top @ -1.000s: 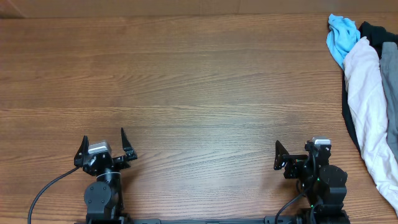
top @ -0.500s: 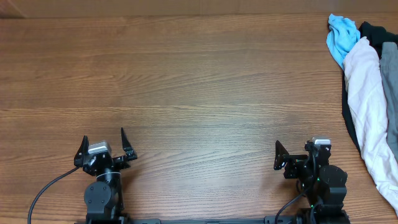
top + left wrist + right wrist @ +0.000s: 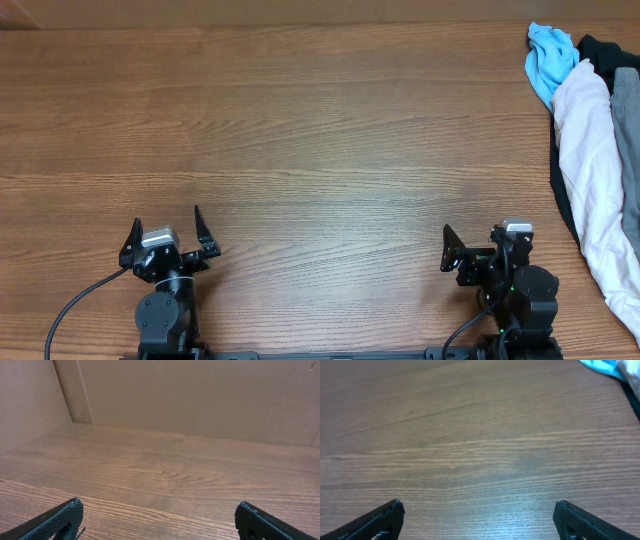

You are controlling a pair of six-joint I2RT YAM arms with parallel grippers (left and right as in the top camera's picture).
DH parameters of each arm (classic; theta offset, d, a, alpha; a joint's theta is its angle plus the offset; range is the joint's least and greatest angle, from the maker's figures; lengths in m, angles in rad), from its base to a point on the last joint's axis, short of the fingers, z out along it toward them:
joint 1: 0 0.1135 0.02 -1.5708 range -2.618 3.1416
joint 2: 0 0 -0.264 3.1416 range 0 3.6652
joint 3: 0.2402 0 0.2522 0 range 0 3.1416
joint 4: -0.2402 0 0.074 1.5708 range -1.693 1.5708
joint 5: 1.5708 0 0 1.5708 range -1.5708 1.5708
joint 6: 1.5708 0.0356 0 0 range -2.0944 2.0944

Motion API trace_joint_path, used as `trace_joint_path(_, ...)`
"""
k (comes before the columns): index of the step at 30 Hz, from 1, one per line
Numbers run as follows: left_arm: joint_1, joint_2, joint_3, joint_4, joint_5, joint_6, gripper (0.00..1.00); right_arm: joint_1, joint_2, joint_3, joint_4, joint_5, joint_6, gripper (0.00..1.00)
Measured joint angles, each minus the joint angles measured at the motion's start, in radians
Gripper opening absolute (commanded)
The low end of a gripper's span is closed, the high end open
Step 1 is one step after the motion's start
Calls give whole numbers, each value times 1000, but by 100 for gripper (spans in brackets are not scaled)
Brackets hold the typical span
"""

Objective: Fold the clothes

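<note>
left gripper (image 3: 166, 218) jaws spread wide, empty; right gripper (image 3: 478, 506) likewise; both arms folded back, well apart

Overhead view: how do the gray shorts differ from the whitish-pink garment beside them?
The gray shorts are medium gray; the whitish-pink garment is pale. The shorts show only as a narrow strip cut by the frame edge; the garment shows as a long band. Both lie bunched at the far right of the view.
</note>
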Motion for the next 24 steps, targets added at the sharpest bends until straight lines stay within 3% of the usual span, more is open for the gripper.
trace_joint_path(15,0,0,0,0,0,0,100,0,0,72,37,-137,132,100)
trace_joint_path(24,0,0,0,0,0,0,100,0,-1,241,253,-247,150,100)
